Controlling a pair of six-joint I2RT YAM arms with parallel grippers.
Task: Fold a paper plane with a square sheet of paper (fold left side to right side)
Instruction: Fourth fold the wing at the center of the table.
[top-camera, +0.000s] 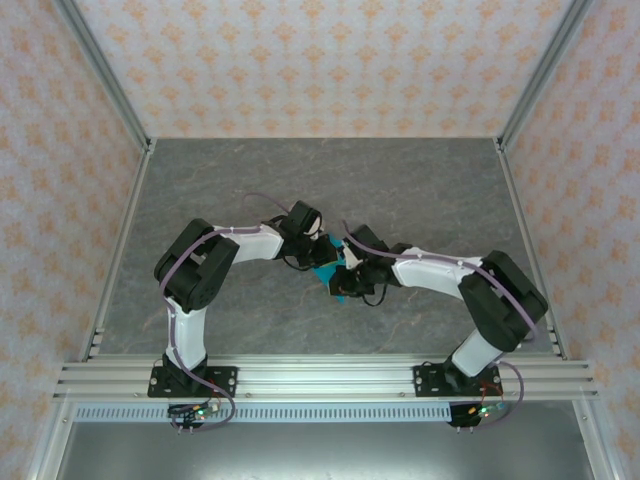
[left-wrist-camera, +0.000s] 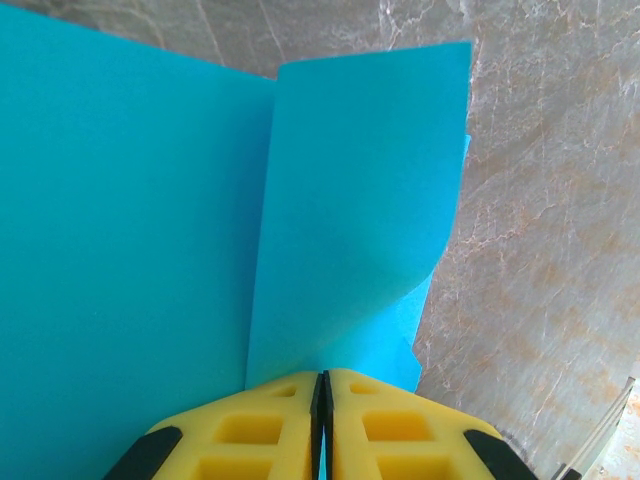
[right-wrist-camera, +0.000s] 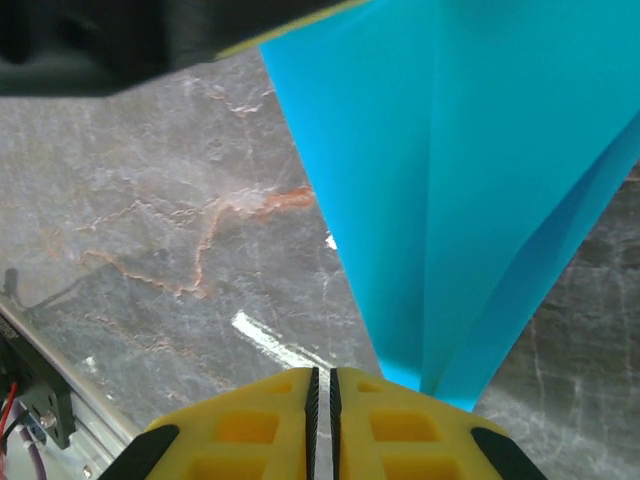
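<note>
The cyan-blue sheet of paper (top-camera: 330, 275) lies under the two grippers on the middle of the table. My left gripper (left-wrist-camera: 322, 375) is shut on it; a sliver of cyan shows between the yellow fingers, and a folded flap (left-wrist-camera: 360, 200) stands up beside the broad panel (left-wrist-camera: 130, 250). In the right wrist view the paper (right-wrist-camera: 470, 180) tapers to a point with a lengthwise crease, and its tip ends behind the right finger (right-wrist-camera: 420, 415). My right gripper (right-wrist-camera: 322, 372) is shut, with bare table showing through the thin slit between its pads. From above, the left gripper (top-camera: 325, 252) and right gripper (top-camera: 348, 268) almost touch.
The grey marbled table (top-camera: 300, 180) stretches behind and to both sides of the arms. Aluminium rails (top-camera: 320, 375) run along the near edge, and patterned walls with metal posts (top-camera: 105, 70) close in the sides and back. The left arm's dark wrist (right-wrist-camera: 100, 40) hangs over the right wrist view.
</note>
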